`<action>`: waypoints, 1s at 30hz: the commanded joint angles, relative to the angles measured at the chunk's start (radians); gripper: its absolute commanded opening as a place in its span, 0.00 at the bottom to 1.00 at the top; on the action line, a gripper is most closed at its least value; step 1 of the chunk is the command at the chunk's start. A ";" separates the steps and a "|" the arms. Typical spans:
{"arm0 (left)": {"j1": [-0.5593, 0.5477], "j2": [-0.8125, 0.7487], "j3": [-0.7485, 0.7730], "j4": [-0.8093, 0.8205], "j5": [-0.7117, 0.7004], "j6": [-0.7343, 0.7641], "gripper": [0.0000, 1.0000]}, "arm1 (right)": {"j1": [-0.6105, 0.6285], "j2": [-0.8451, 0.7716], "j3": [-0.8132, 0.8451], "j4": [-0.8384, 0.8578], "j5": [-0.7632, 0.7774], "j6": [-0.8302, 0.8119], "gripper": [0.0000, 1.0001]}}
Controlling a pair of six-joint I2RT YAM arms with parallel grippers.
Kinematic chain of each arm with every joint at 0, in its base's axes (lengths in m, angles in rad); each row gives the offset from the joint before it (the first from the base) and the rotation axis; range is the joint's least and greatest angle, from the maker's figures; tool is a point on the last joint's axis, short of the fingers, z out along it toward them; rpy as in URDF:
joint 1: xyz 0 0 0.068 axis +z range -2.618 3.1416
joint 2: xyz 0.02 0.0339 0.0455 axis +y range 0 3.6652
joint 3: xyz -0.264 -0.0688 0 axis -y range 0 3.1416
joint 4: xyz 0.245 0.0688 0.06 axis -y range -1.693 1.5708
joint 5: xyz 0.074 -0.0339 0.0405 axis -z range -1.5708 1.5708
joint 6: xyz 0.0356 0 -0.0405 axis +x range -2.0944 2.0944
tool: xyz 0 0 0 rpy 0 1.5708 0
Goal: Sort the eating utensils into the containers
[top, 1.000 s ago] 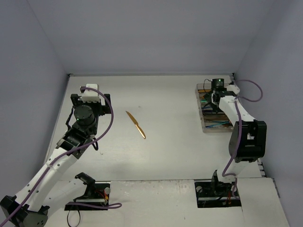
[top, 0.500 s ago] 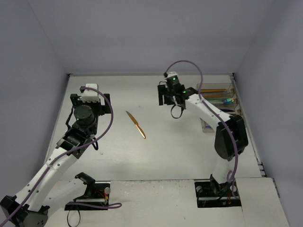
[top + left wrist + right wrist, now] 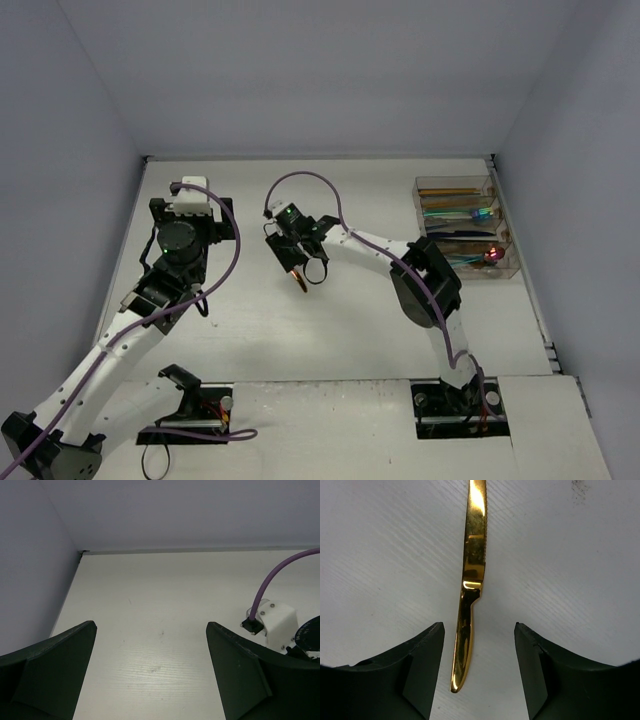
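A gold knife (image 3: 470,595) lies flat on the white table. My right gripper (image 3: 479,672) is open and low over it, with the knife's handle between the fingers, nearer the left one and touching neither. In the top view the right arm reaches far left, its gripper (image 3: 296,266) covering most of the knife (image 3: 301,285). The clear containers (image 3: 417,195) sit at the far right and hold several utensils, among them a gold one (image 3: 450,190) and a magenta spoon (image 3: 490,256). My left gripper (image 3: 150,680) is open and empty over bare table, also seen from above (image 3: 190,205).
The back wall and the left wall bound the table. Part of the right arm's wrist with its purple cable (image 3: 272,622) shows at the right of the left wrist view.
The right arm has swung from the containers at the far right across the table to the gold knife and lowered over it. The left arm has not moved.
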 commanded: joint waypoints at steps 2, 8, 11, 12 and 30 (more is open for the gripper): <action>0.008 -0.001 0.043 0.056 -0.009 0.003 0.90 | 0.010 0.044 0.063 0.012 0.028 0.011 0.54; 0.008 -0.003 0.044 0.056 -0.006 0.002 0.90 | 0.016 0.066 0.055 0.010 0.020 0.007 0.47; 0.008 -0.005 0.046 0.056 -0.004 0.002 0.90 | 0.023 0.066 0.050 0.009 0.019 -0.002 0.42; 0.008 -0.006 0.046 0.055 -0.005 0.001 0.90 | 0.025 0.066 0.046 0.009 0.019 -0.006 0.40; 0.008 0.001 0.046 0.055 0.002 -0.003 0.90 | 0.026 -0.108 -0.285 -0.128 0.003 0.040 0.02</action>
